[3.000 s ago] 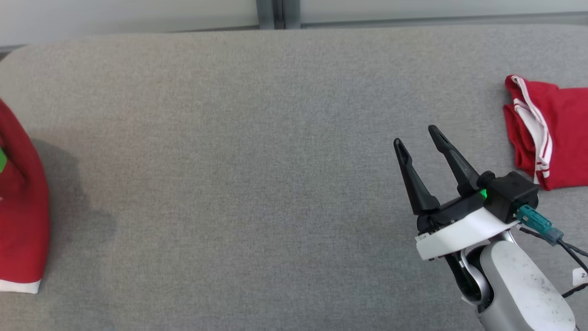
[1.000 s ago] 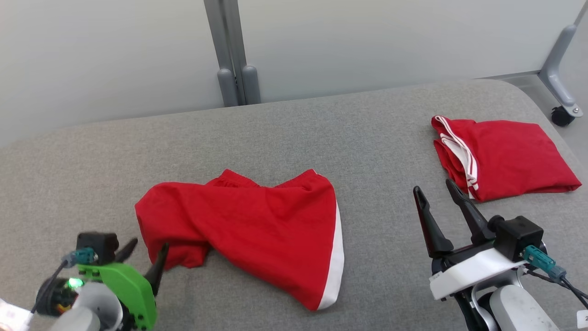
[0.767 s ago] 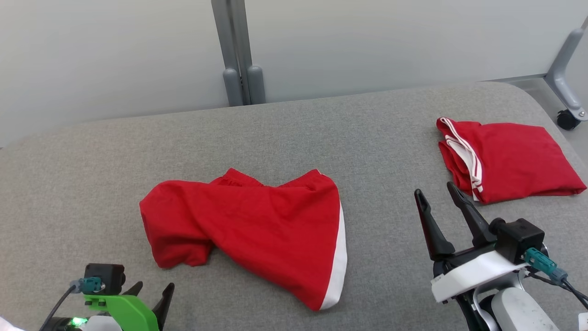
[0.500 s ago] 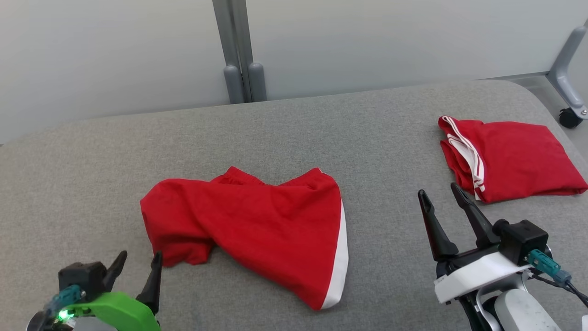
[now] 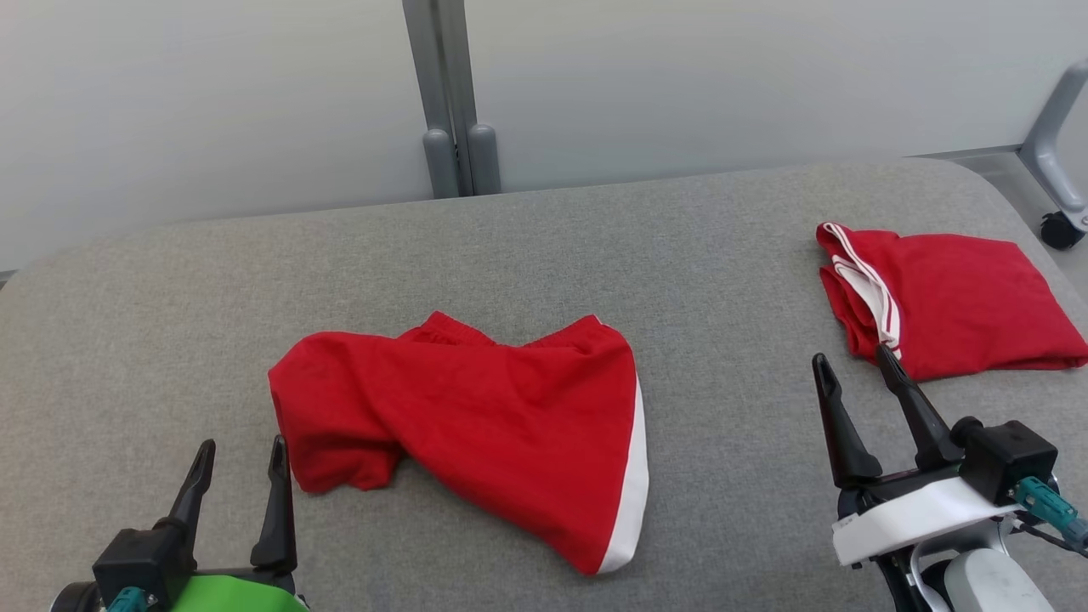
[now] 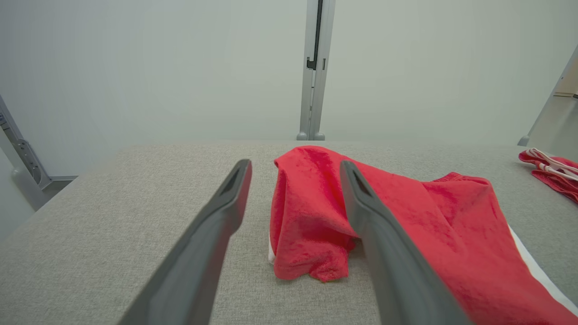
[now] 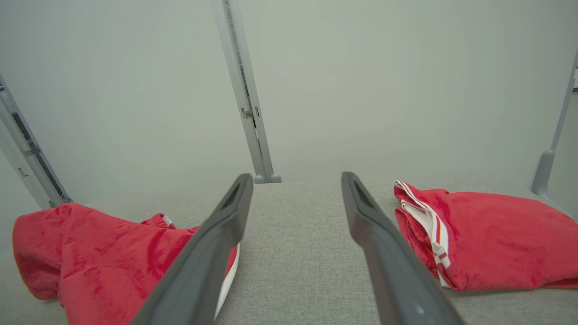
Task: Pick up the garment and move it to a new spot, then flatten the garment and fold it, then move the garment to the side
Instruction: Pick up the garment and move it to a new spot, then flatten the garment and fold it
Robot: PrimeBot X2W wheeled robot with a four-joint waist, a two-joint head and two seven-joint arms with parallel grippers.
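Crumpled red cloth shorts (image 5: 476, 433) with white trim lie on grey fabric surface (image 5: 595, 246), just ahead-right of left pincer (image 5: 241, 444), long axis crosswise. Left pincer nearer than right pincer (image 5: 852, 357); both parted, empty.

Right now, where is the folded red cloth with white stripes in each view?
Head view: folded cloth, far right on the table.
Left wrist view: right edge, partly cut off.
Right wrist view: lower right, lying flat.
Shared landmark: the grey post behind the table.
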